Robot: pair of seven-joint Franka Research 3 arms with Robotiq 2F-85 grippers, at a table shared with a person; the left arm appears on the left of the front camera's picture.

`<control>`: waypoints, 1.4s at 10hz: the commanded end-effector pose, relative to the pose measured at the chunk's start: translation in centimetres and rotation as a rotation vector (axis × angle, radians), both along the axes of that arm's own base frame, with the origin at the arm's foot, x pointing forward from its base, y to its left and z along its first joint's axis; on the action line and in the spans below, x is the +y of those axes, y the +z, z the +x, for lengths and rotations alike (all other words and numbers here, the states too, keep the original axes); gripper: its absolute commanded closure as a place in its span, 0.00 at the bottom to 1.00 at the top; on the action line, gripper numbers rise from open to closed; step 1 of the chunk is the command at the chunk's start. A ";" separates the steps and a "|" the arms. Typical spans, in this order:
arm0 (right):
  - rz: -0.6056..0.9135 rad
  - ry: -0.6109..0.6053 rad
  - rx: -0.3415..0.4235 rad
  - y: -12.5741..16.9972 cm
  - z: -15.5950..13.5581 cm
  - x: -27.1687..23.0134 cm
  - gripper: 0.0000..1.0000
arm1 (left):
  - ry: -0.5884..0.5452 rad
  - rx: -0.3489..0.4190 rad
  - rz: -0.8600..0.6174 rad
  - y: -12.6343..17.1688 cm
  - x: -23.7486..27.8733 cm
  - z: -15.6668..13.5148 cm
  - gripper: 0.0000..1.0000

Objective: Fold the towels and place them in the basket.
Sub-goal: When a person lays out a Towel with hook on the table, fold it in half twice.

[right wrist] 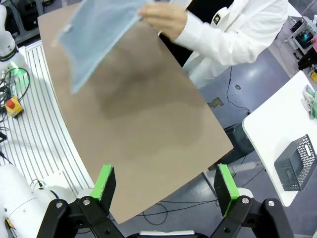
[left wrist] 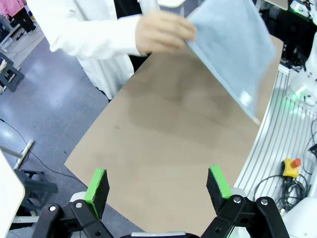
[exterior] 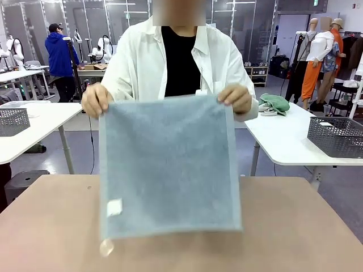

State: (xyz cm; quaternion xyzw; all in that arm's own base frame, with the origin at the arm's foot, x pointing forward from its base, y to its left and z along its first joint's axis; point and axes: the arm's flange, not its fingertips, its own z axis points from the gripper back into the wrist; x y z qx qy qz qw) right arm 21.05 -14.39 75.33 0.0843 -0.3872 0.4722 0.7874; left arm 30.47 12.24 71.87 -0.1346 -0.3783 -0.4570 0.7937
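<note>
The left gripper (left wrist: 158,186) is spread wide, with nothing between its green pads. The right gripper (right wrist: 166,187) is spread wide too and holds nothing. Ahead of both lies the brown table (left wrist: 178,134). It is flat and bare, with lots of room. Its near edge sits close in front of each gripper.

Far ahead, a person holds the towel (exterior: 170,167) up by its top corners, with one hand (exterior: 96,99) and the other hand (exterior: 238,97). Its bottom edge hangs over the table. It is up and right of the left gripper, and up and left of the right gripper.

A grey mesh basket (right wrist: 296,163) stands on a white table (right wrist: 282,119), well off to the right of the right gripper. I cannot tell what is in it.
</note>
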 end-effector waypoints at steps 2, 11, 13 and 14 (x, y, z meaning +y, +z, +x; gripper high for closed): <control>0.000 0.000 0.000 0.0 0.0 0.0 0.00 | -0.008 -0.004 -0.004 0.1 -0.2 -0.1 0.00; 0.000 0.000 0.000 0.0 0.0 0.0 0.00 | -0.008 -0.004 -0.004 0.1 -0.2 -0.1 0.00; 0.000 0.000 0.000 0.0 0.0 0.0 0.00 | -0.008 -0.004 -0.004 0.1 -0.2 -0.1 0.00; 0.000 0.000 0.000 0.0 0.0 0.0 0.00 | -0.008 -0.004 -0.004 0.1 -0.2 -0.1 0.00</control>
